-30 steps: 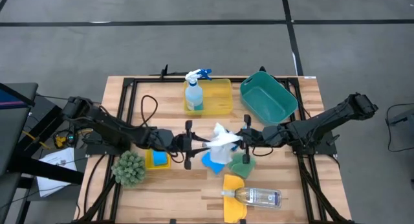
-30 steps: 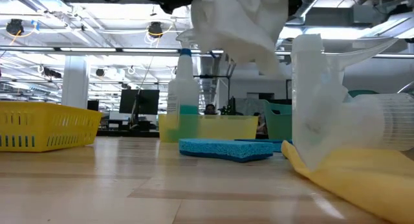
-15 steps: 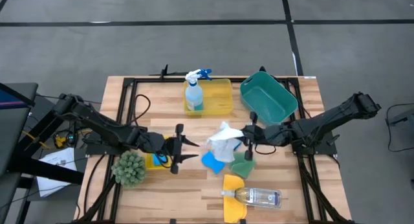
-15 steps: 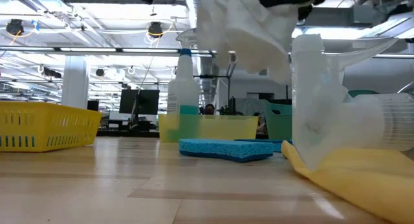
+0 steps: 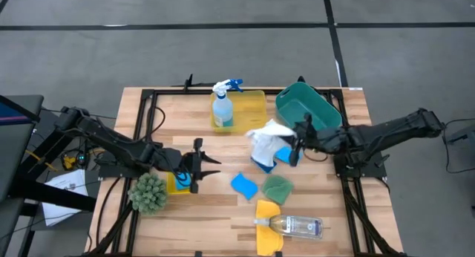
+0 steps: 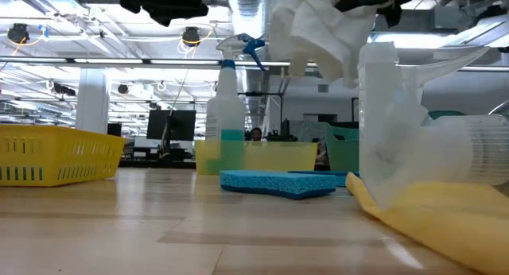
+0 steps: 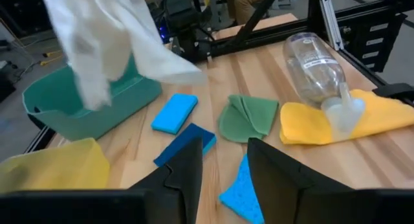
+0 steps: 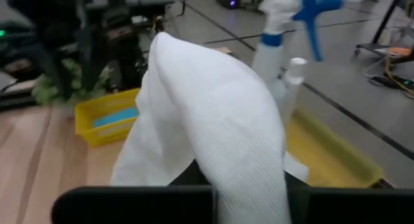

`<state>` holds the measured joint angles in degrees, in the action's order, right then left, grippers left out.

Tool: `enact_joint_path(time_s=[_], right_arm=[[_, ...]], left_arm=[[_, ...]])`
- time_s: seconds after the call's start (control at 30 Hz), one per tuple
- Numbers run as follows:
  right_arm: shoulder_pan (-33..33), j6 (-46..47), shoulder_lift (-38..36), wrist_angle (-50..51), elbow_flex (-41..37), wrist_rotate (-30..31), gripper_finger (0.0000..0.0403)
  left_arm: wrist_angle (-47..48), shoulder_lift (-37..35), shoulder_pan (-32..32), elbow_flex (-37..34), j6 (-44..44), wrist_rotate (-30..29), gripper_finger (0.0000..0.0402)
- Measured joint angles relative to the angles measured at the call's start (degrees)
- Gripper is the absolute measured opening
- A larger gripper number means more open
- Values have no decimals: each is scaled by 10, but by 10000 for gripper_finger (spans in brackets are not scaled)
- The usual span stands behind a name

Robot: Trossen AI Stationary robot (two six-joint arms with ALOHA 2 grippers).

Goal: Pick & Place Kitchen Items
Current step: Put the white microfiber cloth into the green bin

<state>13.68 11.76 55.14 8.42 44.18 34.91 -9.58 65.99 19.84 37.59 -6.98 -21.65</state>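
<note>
My right gripper point(image 5: 292, 148) is shut on a crumpled white cloth point(image 5: 266, 140), held in the air just in front of the teal bin point(image 5: 323, 122). My left gripper point(image 5: 205, 168) stands open over the table's left half with nothing between its fingers point(image 7: 184, 179). On the table lie a blue sponge point(image 5: 243, 186), a green cloth point(image 5: 278, 189), and a clear bottle point(image 5: 298, 226) resting on its side on a yellow cloth point(image 5: 266, 212). Two more blue sponges point(image 7: 174, 112) lie below the white cloth. A blue-liquid spray bottle point(image 5: 222, 107) stands upright in the far yellow tray point(image 5: 252, 112). My right gripper holds the white cloth by a bunched part point(image 8: 226, 153), several layers together. The cloth drapes over the fingers and hides the place of contact. The fingers come nearly level from the table's right side. The cloth hangs slack point(image 6: 318, 32) below them, clear of the table.
A spiky green ball point(image 5: 148, 192) sits at the left front, next to a small yellow tray point(image 5: 177, 186) with a blue sponge in it. Black frame rails point(image 5: 141, 131) run along the table's sides. Bare wood shows between my left gripper and the sponges.
My left gripper has drawn back toward the table's left edge, away from the white cloth. My right gripper has carried the cloth toward the far right, close to the teal bin, and rolled somewhat. The cloth stays clear of the table.
</note>
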Motion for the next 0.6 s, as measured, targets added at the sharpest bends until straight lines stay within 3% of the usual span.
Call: enact_joint_path(time_s=[0.27, 0.6], right_arm=[[-49, 22, -71, 126, 22, 5, 5], [-136, 1, -67, 334, 126, 11, 5]], left_arm=[[-18, -4, 0, -20, 4, 0, 105], [-58, -4, 0, -20, 51, 0, 104]])
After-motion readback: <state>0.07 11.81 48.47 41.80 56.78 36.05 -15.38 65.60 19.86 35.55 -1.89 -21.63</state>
